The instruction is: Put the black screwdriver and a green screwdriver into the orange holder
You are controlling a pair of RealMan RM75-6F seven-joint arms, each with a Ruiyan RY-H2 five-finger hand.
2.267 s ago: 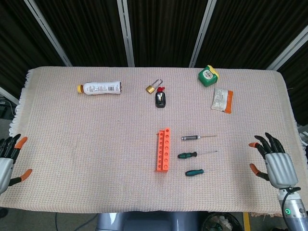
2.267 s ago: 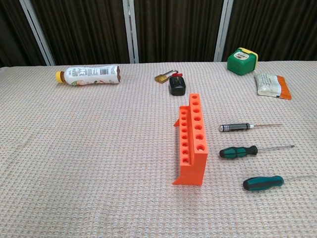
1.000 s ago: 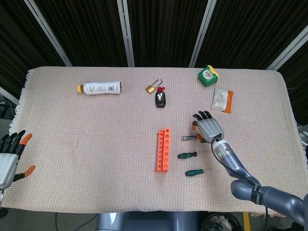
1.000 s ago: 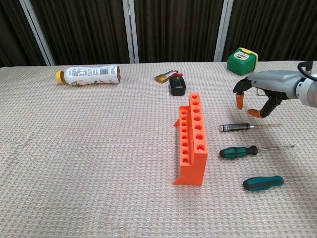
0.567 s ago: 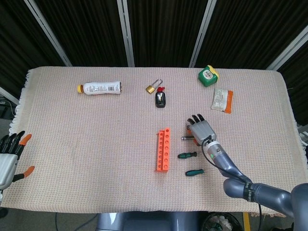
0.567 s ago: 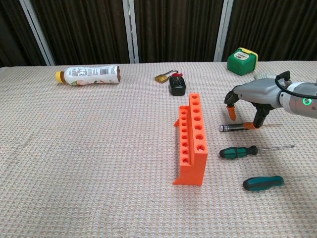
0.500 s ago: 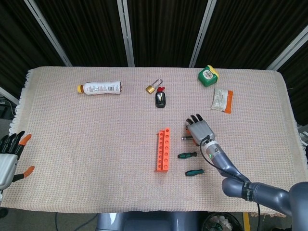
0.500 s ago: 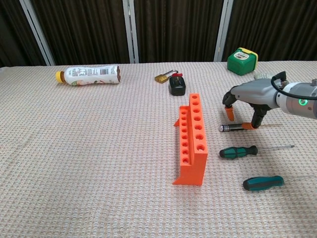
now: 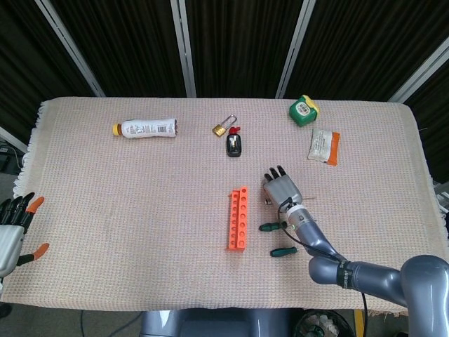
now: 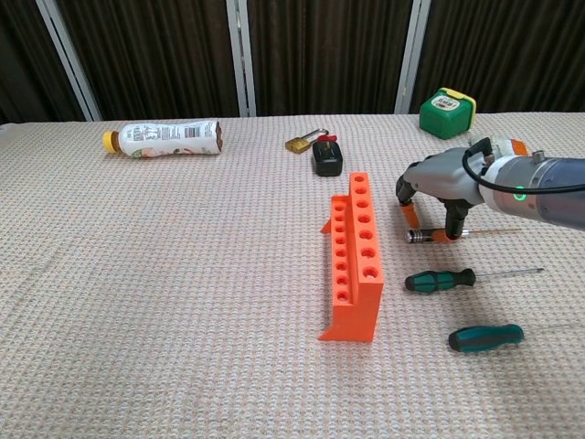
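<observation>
Left hand: the left hand (image 9: pixel 10 228) sits at the near left edge of the bench (image 9: pixel 126 210), holding nothing, its fingers spread apart, well away from the tools.

Nearest green screwdriver: the teal-handled screwdriver (image 10: pixel 485 338) lies flat on the bench, to the right of the near end of the orange holder (image 10: pixel 355 261), untouched.

Middle green screwdriver: the dark green screwdriver (image 10: pixel 441 279) lies flat just beyond it, shaft pointing right, also untouched.

Orange holder: it stands upright in mid-bench, its rows of holes running near to far; none of the holes I can see holds a tool.

Black screwdriver: the black screwdriver (image 10: pixel 422 236) lies flat on the bench beside the far half of the holder, handle toward the holder.

Right hand: the right hand (image 10: pixel 439 194) arches over that handle, orange-tipped fingers (image 10: pixel 406 215) down on either side of it. They bracket the handle but I cannot tell whether they have closed on it yet.

Step in hand: by my reading, the pickup of the black screwdriver, the first of two placements.

Next move: it likely calls for closing firmly on the thin handle, lifting, tipping the tool upright and lowering it into a hole.

Far bench: a bottle (image 9: pixel 146 128), padlock (image 9: pixel 222 128), black fob (image 9: pixel 233 145), green tape measure (image 9: pixel 303 110) and packet (image 9: pixel 323 146) lie well clear.
</observation>
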